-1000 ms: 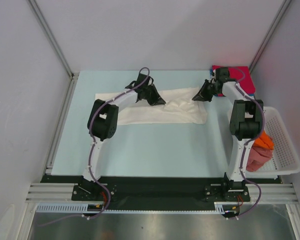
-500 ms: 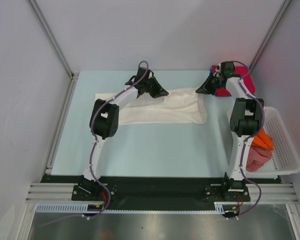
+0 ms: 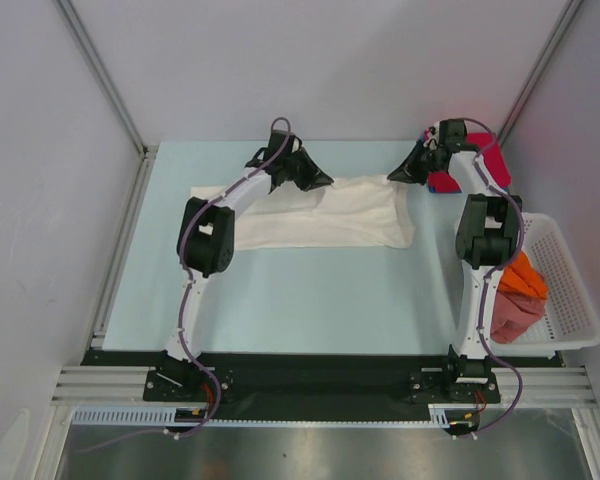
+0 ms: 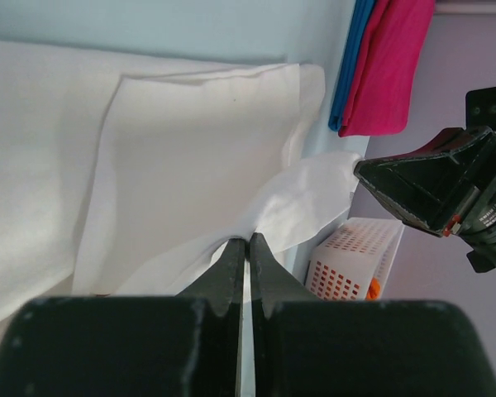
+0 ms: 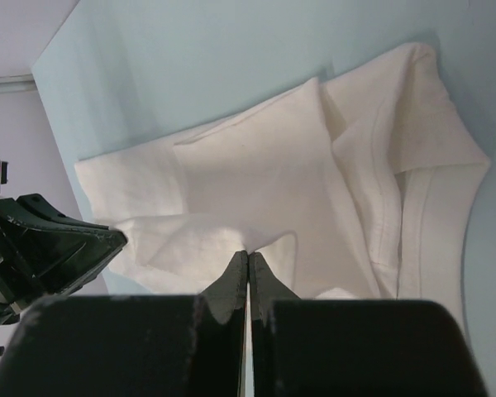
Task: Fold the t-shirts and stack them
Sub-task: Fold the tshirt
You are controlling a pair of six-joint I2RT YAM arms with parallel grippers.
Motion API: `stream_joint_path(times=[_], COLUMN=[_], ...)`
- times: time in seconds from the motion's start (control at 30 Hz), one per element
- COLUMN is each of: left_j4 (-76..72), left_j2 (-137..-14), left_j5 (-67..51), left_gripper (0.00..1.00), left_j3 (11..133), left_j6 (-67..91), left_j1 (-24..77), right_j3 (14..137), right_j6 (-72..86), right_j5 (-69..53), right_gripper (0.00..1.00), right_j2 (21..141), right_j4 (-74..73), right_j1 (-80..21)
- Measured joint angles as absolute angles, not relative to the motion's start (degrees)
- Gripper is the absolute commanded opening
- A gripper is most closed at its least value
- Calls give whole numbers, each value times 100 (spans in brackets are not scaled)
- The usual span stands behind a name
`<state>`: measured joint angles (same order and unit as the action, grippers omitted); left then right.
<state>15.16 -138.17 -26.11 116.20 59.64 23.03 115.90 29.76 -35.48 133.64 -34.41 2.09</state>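
The white t-shirt (image 3: 315, 215) lies spread across the far half of the table (image 3: 310, 290), long side running left to right. Its far right edge is raised in a strip stretched between the two tools. The left gripper (image 3: 328, 183) has its jaws pressed together on one end of that strip, and the right gripper (image 3: 391, 177) is clamped just as tight on the other end.

At the far right corner a folded red tee (image 3: 492, 160) lies on a blue tee (image 4: 354, 58). A white lattice basket (image 3: 572, 290) at the right edge holds an orange tee (image 3: 526, 280) and a pinkish-red tee (image 3: 510, 318).

The table top is pale blue and matte. Plain pale walls (image 3: 330, 60) with metal frame posts (image 3: 100, 70) close it in.

A second ago both tools were nearer the arm bases and the shirt's right part was bunched. Now they are closer to the far edge and the cloth lies flatter.

The overhead view does not show the pinch itself. Each wrist view shows cloth caught at its own fingertips. Only the right wrist view shows the ribbed collar, and the left wrist view and the overhead view show the blue layer under the red.
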Motion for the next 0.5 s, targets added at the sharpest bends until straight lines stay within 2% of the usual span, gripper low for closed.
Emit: stream_joint_path(times=[0.5], left_j4=[1555], left_j2=[-13815], left_j5=[-2735], left_gripper=[3], left_j3=[11730], left_j6=[5999], left_j1=[2235], right_j3=[12086], right_j6=[3153], right_j5=[-3736], right_gripper=[0], right_j2=[13631], right_j4=[-3483], right_j1=[209])
